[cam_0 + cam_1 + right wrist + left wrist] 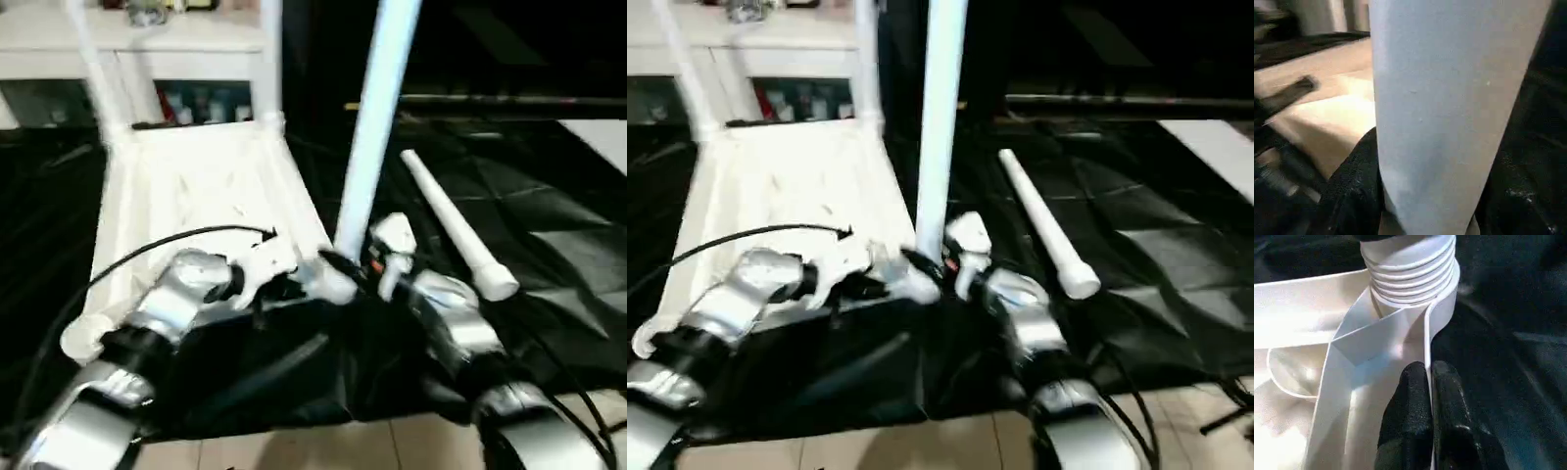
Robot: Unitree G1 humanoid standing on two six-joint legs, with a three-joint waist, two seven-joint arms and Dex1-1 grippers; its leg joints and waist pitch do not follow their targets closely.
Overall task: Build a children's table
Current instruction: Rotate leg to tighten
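Left wrist view: the left claw (1429, 396) is pinching the upturned white ribbed plastic tabletop (196, 196) rim steady on the black table (549, 245), while the right claw (1425, 196) is clamping 1 white tapered leg (377, 108) upright at its corner socket.

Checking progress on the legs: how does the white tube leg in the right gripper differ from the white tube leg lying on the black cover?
The white tube leg in the right gripper stands upright at the tabletop's near corner; the loose white tube leg lies flat on the black cover. The first is clamped between black fingers; the second is untouched. Both are white and tapered.
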